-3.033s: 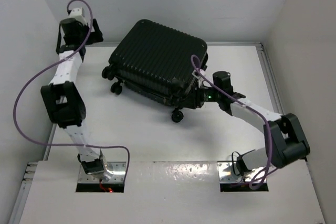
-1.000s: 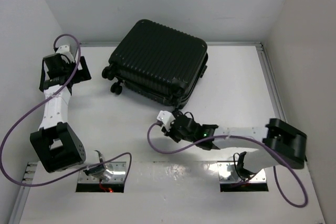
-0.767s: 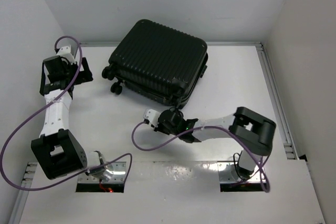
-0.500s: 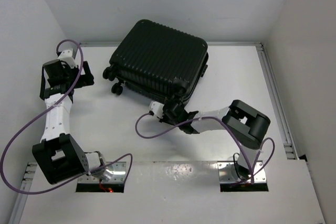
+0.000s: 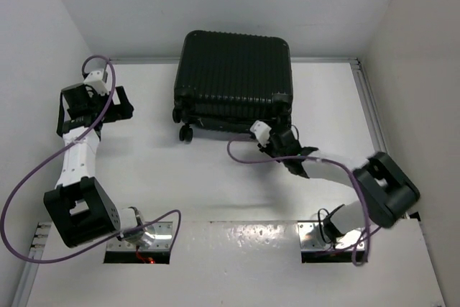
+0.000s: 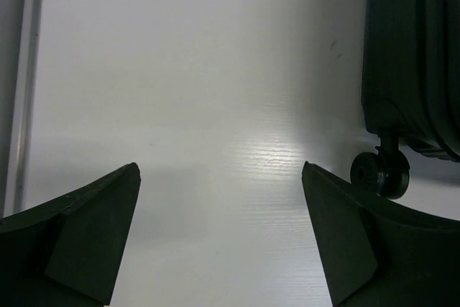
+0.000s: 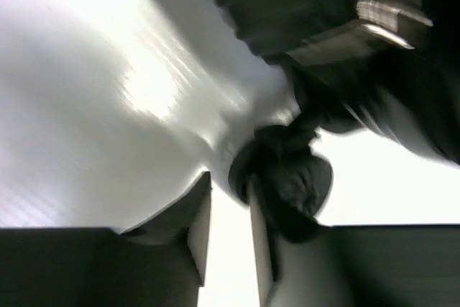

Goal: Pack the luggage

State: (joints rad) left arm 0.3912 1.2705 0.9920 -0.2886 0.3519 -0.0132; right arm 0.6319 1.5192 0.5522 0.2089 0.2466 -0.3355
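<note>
The luggage [image 5: 233, 70] is a black ribbed hard-shell suitcase lying closed at the back middle of the table, squared to the back edge. My right gripper [image 5: 276, 136] is at its near right corner. In the right wrist view the right gripper [image 7: 230, 181] is nearly shut with only a thin gap, holding nothing. A small black wheel [image 7: 287, 177] lies against its right finger, under the blurred shell [image 7: 302, 5]. My left gripper [image 5: 121, 106] is open and empty, left of the suitcase. The left wrist view shows the left gripper [image 6: 219, 174] over bare table, with a wheel [image 6: 379, 174] and the shell [image 6: 417, 55] at the right.
White walls close in the table [image 5: 180, 177] at the left, back and right. A metal rail [image 5: 374, 113] runs along the right edge. Purple cables [image 5: 244, 159] loop beside both arms. The raised front panel [image 5: 230, 249] holds the arm bases.
The suitcase has turned and slid right, from slanted to square with the back edge. My right gripper turned and moved lower by its near right wheel. The left arm moved toward the front and down.
</note>
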